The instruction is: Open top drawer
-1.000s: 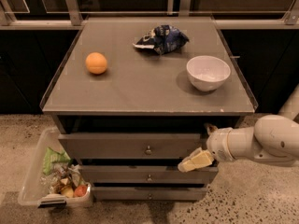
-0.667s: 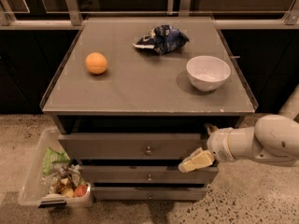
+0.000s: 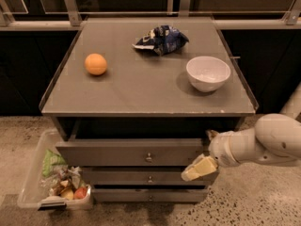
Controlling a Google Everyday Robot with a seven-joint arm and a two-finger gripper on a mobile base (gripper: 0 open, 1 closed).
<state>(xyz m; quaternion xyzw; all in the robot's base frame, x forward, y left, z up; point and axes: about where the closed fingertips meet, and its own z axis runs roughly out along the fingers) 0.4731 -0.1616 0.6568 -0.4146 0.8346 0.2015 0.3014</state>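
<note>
The top drawer (image 3: 108,153) is a wide grey front under the tabletop, with a small round metal knob (image 3: 149,157) at its centre. It stands a little forward of the cabinet frame. Two slimmer grey drawer fronts (image 3: 141,177) with like knobs lie below it. My gripper (image 3: 198,168) comes in from the right on a white arm (image 3: 263,142). Its cream fingertips sit at the right end of the drawer fronts, about level with the gap between the top and second drawer, to the right of the knob.
On the grey tabletop (image 3: 141,86) lie an orange (image 3: 95,64), a blue chip bag (image 3: 161,39) and a white bowl (image 3: 208,73). A clear plastic bin (image 3: 35,187) with snacks stands on the floor at the left of the cabinet.
</note>
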